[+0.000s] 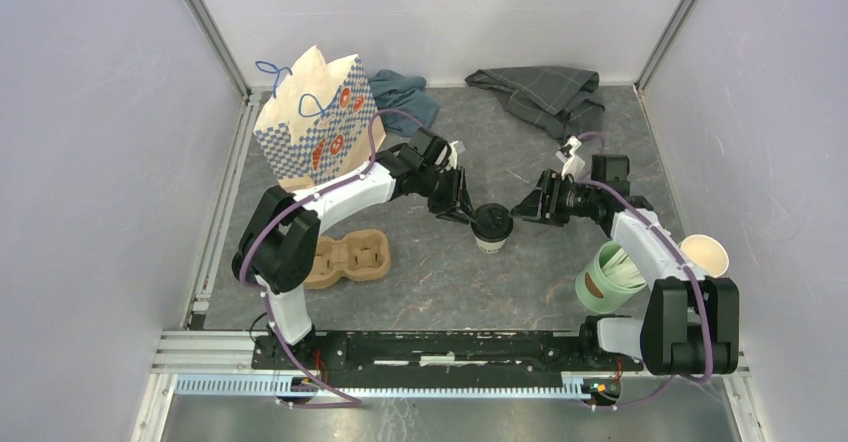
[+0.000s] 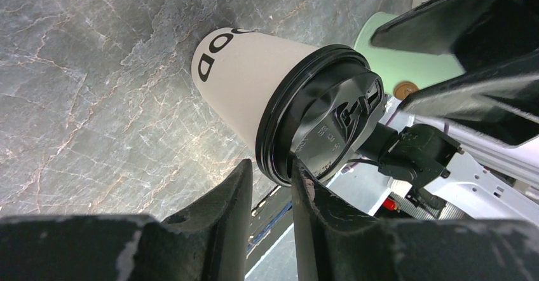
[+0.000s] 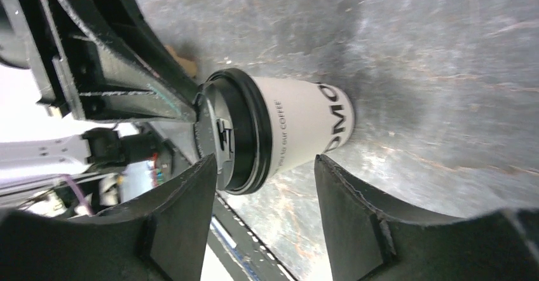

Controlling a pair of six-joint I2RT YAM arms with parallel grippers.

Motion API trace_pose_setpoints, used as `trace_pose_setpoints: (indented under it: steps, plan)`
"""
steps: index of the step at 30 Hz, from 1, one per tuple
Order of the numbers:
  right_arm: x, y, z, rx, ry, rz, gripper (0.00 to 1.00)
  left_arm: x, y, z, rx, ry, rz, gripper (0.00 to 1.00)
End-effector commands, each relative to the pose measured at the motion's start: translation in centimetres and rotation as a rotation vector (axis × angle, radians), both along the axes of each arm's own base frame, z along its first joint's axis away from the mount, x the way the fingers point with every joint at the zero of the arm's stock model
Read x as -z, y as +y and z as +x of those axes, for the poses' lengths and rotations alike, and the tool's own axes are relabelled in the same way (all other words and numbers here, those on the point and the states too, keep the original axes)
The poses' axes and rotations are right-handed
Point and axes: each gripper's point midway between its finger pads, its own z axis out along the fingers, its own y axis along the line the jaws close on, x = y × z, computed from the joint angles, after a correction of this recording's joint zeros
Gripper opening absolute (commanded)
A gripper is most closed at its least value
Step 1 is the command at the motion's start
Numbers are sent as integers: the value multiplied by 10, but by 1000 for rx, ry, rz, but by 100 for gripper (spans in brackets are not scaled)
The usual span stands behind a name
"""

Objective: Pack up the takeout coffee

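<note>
The takeout coffee [image 1: 492, 228], a white paper cup with a black lid, stands upright mid-table. It also shows in the left wrist view [image 2: 248, 77] and the right wrist view [image 3: 299, 125]. My left gripper [image 1: 468, 212] reaches it from the left. In the left wrist view my left gripper [image 2: 272, 166] is nearly closed, with the lid's rim right at the fingertips, not yet pinched. My right gripper [image 1: 525, 206] is just right of the cup, open and empty. In the right wrist view my right gripper [image 3: 266, 161] has spread fingers, with the cup just beyond them.
A blue-checked paper bag [image 1: 315, 122] stands at the back left. A cardboard cup carrier [image 1: 345, 259] lies at the near left. A mint-green cup with sticks [image 1: 610, 280] and a lidless white cup [image 1: 705, 254] stand at the right. Cloths [image 1: 545, 92] lie at the back.
</note>
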Motion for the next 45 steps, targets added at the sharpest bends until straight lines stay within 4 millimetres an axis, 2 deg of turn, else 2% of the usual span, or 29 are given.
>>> trace_pose_setpoints:
  steps: [1,3,6,12,18,23,26,28,31,36,38,45]
  plan:
    - [-22,-27,17,86,-52,-200,62,27,16,-2,-27,29,129,35]
    - [-20,-36,15,97,-32,-266,54,25,14,0,-29,28,126,35]
    - [-8,-32,6,82,0,-240,47,23,12,1,-28,25,119,35]
    - [8,-1,-13,-23,55,-146,48,19,8,3,-24,23,105,34]
    - [7,2,-12,-19,48,-122,50,18,6,2,-22,26,102,34]
    - [19,0,-16,-9,65,-136,47,18,3,0,-15,30,99,33]
    - [38,-5,-24,-9,100,-169,43,20,-1,-5,-3,33,100,33]
    - [55,-14,-31,-2,128,-234,42,25,-1,-12,6,41,111,32]
    - [70,-29,-38,0,141,-338,42,34,2,-21,14,56,128,31]
    - [60,-30,-29,13,100,-359,43,41,10,-23,11,48,166,31]
    - [57,-27,-28,-7,94,-356,43,36,9,-21,14,34,162,31]
    - [-2,-15,-1,-14,-49,-285,55,-17,-10,5,12,-67,96,43]
